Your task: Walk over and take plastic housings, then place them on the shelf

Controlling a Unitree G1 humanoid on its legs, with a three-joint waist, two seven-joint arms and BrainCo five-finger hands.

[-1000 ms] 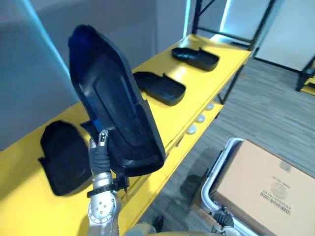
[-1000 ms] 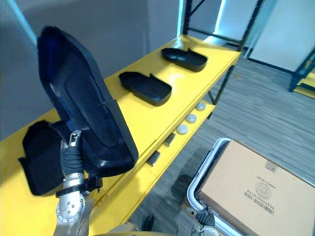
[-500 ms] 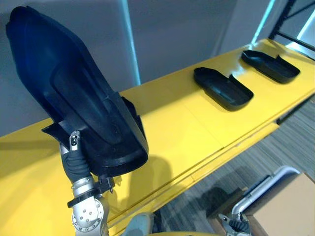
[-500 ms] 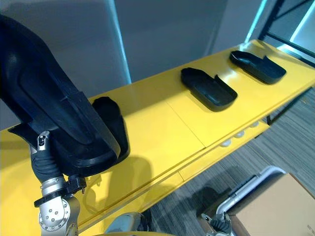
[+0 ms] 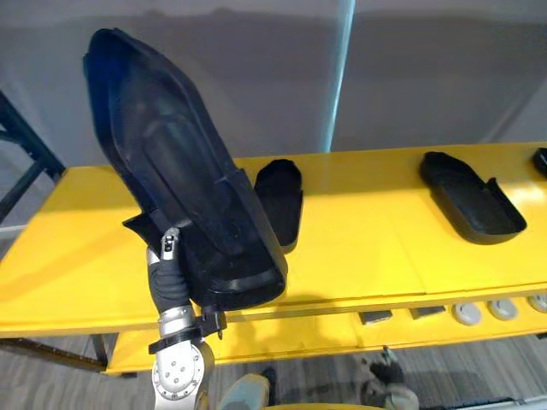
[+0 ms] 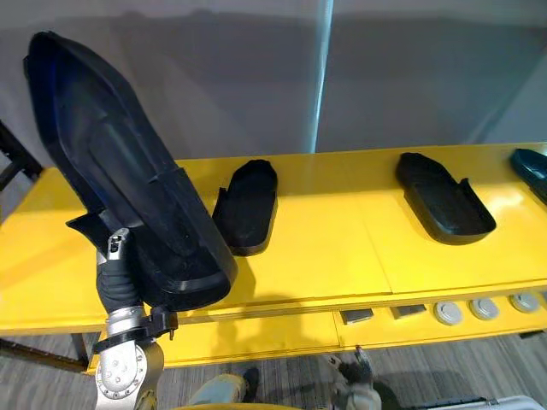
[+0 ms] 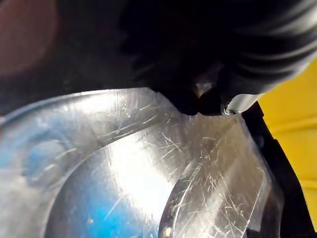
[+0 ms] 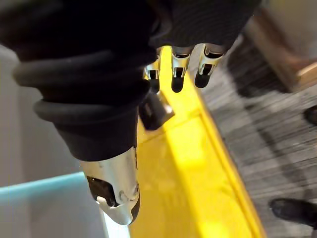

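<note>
Yellow shelf (image 5: 367,248), right end cut off. Black plastic housing (image 5: 179,188): glossy, long, tapered, shallow-dished with a raised rim, held upright over the shelf's front edge by the left hand (image 5: 168,278); that hand's grip is hidden behind it. Second housing (image 5: 280,201), partly covered, and third housing (image 5: 470,205) lie on the shelf. Right hand (image 8: 178,64): fingers straight, side by side, empty.

Grey wall (image 5: 427,77), pale-blue vertical strip (image 5: 342,77) — round white discs (image 5: 466,313), grey floor (image 5: 60,389).
</note>
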